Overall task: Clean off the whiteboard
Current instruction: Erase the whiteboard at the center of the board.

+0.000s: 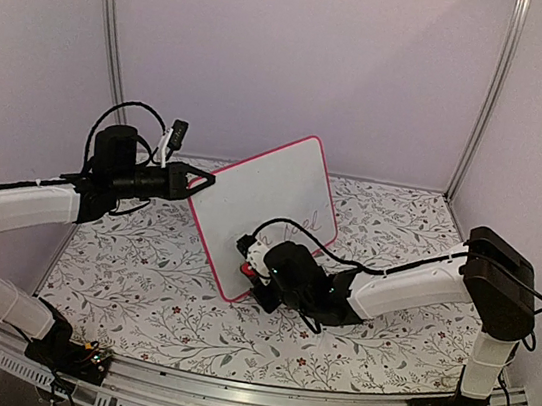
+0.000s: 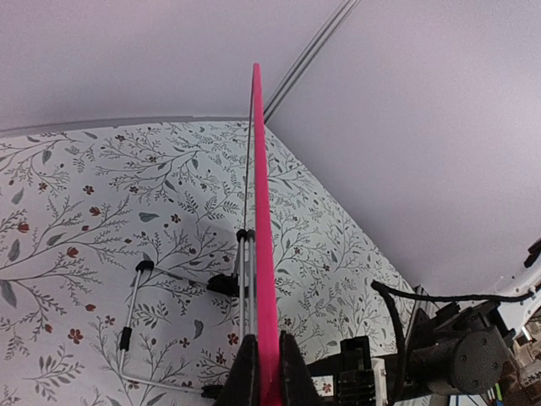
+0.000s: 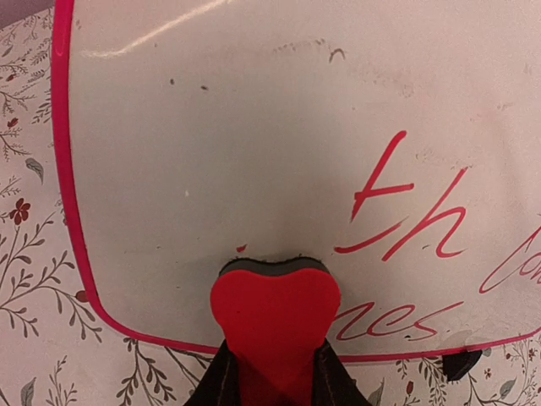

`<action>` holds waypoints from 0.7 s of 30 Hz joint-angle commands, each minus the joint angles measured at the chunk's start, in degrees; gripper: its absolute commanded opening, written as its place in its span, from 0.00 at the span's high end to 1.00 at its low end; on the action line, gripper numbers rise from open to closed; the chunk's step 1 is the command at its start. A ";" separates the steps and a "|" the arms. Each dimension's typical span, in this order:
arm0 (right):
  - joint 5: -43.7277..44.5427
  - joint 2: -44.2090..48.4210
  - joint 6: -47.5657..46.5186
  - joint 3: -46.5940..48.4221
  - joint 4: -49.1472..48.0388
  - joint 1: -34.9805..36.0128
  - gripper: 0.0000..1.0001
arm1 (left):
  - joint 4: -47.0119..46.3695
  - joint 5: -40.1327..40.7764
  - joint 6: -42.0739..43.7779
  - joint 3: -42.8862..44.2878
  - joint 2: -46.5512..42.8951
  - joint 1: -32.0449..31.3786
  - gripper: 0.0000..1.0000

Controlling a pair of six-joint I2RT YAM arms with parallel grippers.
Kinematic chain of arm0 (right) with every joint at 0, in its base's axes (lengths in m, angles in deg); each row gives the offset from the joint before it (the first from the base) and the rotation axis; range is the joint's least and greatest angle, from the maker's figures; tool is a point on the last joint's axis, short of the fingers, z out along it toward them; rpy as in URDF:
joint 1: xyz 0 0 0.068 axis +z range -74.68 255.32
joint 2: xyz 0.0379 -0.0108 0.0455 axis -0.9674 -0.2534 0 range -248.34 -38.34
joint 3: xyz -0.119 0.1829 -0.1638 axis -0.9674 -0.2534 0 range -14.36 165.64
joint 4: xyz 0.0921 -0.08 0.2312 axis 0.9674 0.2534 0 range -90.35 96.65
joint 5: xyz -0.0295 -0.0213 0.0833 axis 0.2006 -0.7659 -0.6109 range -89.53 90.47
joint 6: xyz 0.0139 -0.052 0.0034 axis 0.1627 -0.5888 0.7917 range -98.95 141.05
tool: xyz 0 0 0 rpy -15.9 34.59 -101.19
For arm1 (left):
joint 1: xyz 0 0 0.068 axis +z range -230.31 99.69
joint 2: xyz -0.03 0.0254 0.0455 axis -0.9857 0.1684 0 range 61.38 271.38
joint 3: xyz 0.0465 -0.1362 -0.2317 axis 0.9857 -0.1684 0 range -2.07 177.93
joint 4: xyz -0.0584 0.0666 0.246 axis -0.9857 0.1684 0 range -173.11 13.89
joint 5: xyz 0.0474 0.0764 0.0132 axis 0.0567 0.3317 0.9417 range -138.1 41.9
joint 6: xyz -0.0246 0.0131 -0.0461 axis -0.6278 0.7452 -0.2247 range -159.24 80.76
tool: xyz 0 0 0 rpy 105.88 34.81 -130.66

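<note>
Soft, even pinkish light; faint shadows

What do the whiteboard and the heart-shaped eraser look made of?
The whiteboard: smooth glossy white face, a light streak reflects, probably coated board; pink frame looks plastic. The heart-shaped eraser: matte red body over a dark grey layer, possibly foam with felt.

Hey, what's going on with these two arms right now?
The left tool is shut on the edge of the whiteboard, holding it up on edge. The right tool grips a red heart-shaped eraser pressed against the board's face near its lower rim. Red handwriting covers part of the board, so erasing isn't finished.
</note>
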State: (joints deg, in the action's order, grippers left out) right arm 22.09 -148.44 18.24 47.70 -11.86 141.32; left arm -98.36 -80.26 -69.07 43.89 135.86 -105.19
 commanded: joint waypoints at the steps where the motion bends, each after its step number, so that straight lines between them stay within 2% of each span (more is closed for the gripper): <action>1: -1.22 0.46 -1.52 1.90 -0.32 0.23 0.77 | -2.63 -6.44 -3.11 -0.01 -1.25 -1.46 1.00; 10: -2.04 -0.11 -3.44 6.50 -0.36 -1.59 0.76 | -2.40 -6.09 -2.95 -0.13 -1.47 -1.41 1.00; 21: -2.07 1.63 0.51 -2.52 -1.32 -2.50 0.76 | -2.42 -6.31 -3.02 -0.07 -1.44 -1.40 1.00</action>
State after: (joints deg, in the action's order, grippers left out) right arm 19.95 -147.96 16.45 48.90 -13.26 140.29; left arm -98.36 -80.22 -69.07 43.89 135.88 -105.19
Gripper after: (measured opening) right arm 0.239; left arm 0.022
